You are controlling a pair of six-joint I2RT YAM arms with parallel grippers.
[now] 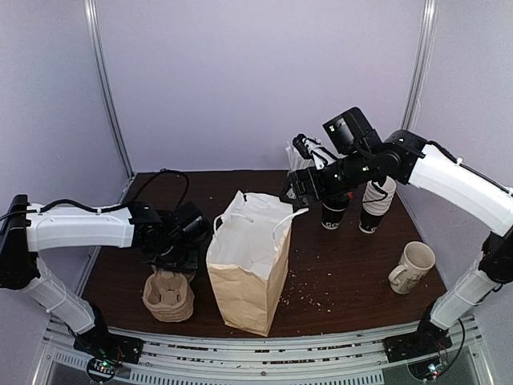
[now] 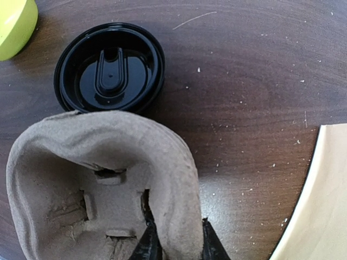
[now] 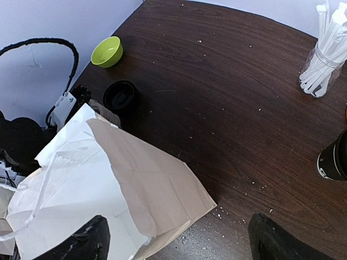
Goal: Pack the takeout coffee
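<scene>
The takeout coffee [image 1: 334, 214], a black paper cup with small white print, stands at the back right of the table, its top hidden behind my right arm. Its side shows at the right edge of the right wrist view [image 3: 332, 160]. My right gripper [image 1: 295, 191] hovers open over the back edge of the paper bag [image 1: 248, 261], left of the cup, with nothing between its fingers [image 3: 81, 244]. My left gripper [image 2: 176, 246] is shut on the rim of a tan pulp cup carrier [image 2: 103, 173], which rests on the table left of the bag [image 1: 168, 295].
A loose black lid [image 2: 110, 67] and a green bowl [image 3: 107, 51] lie behind the carrier. A jar of white straws [image 3: 324, 59] stands at the back. A stack of paper cups [image 1: 377, 204] and a cream mug [image 1: 413, 266] are on the right. Crumbs dot the dark tabletop [image 3: 227, 108].
</scene>
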